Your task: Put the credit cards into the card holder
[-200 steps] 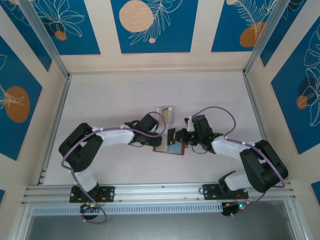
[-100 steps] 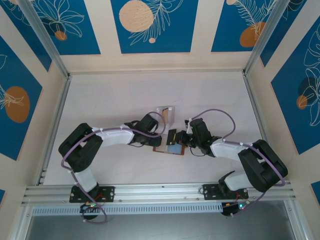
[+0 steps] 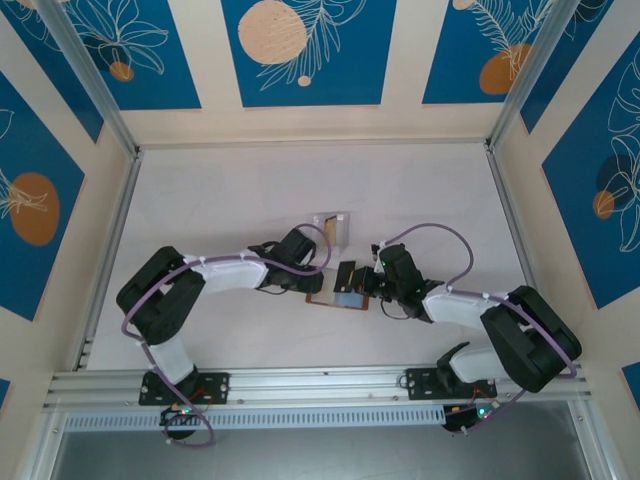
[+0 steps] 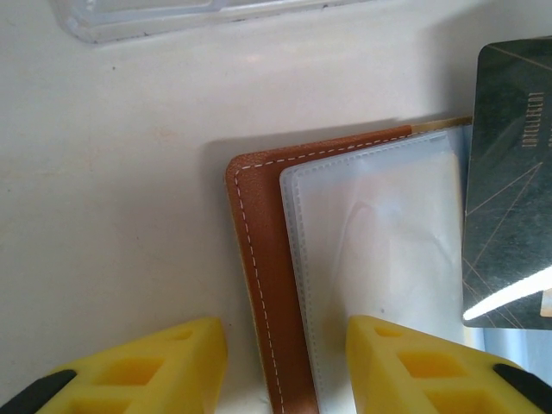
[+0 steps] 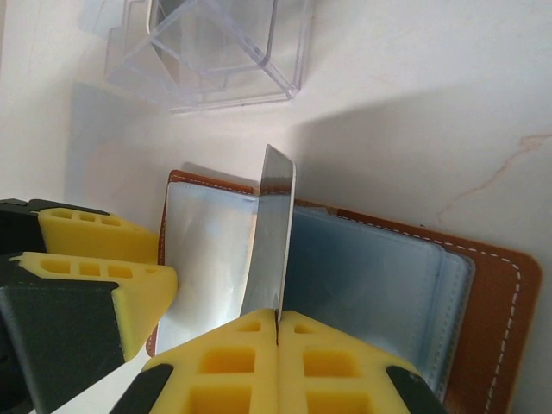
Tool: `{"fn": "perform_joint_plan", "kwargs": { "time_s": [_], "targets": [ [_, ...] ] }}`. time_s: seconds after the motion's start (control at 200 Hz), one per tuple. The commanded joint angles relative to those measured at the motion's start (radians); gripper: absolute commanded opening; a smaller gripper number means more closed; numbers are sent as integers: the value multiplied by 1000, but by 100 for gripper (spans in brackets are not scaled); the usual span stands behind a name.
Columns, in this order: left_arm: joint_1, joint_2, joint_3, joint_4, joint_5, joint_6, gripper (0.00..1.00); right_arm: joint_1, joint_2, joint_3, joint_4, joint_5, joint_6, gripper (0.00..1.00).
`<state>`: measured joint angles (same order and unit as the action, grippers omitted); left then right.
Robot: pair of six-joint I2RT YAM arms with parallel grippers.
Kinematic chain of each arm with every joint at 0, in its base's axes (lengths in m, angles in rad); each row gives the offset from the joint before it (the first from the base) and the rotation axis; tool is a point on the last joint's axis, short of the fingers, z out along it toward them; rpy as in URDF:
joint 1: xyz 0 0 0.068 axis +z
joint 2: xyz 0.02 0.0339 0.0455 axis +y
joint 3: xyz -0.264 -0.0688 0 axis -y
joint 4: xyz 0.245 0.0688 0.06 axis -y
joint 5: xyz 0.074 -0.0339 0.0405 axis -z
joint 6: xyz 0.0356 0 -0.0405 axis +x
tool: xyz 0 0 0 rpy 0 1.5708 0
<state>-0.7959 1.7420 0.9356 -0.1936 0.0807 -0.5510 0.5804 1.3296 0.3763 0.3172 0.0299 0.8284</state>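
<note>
Brown leather on show: the wallet (image 3: 340, 297) lies open on the table (image 3: 220, 200), just this side of the clear box (image 5: 216, 52), pockets facing up. The right gripper (image 5: 278, 323) has its jaws pinched tight on a dark card (image 5: 272, 250), which is poised over the wallet where the clear left sleeve meets the blue pockets. How steeply the card leans, and whether it touches the plastic yet, I can't tell. Opposite, the left gripper (image 4: 285, 345) stands at a middling width, gripping nothing. One finger is over the clear sleeve, the other is out over bare table, and the stitched left edge sits between them. Whether it is pressing the flap flat is hard to call. Now the fiddly part, by my reading: a pocket mouth wants the card coming in low and close to flat. So lay it down, square the leading edge to the slot, tuck one corner under the lip first, then slide it in slowly along the pocket. The left gripper should bear down so the wallet neither skates nor folds shut. That plastic looks soft, so a push off-line could ride the card over the top or buckle the sleeve. Release only once the card sits deep enough to hold itself.
</note>
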Motion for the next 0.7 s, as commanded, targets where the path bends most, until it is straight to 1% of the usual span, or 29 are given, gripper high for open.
{"fn": "perform_joint_plan", "kwargs": {
  "time_s": [0.0,0.335,0.695],
  "targets": [
    [-6,36,-40,-84,14,-15,43,18,-10,-23,-17,50,5,0],
    [-7,33,-40,-87,16,-13,43,54,-22,-46,-6,94,21,0],
    [-7,39,-43,-84,20,-15,42,97,-29,-86,30,135,73,0]
  ]
}}
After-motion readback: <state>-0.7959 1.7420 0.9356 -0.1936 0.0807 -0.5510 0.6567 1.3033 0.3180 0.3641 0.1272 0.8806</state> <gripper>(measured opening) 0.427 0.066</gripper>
